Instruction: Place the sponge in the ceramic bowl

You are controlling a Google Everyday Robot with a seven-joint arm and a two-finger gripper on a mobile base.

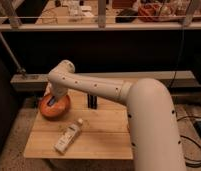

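Note:
The orange-brown ceramic bowl [55,109] sits at the back left of the wooden table [101,132]. My arm reaches from the right across the table, and its gripper [54,99] hangs down into the bowl. A small dark blue piece, the sponge [52,101], shows at the gripper's tip just over the bowl's inside. Whether the sponge is held or resting in the bowl I cannot tell.
A pale capped bottle [69,136] lies on its side near the table's front left. A dark upright object [92,101] stands behind my arm on the table, about level with the bowl. A low ledge [29,80] and a dark wall run behind; cables [194,145] lie on the floor at right.

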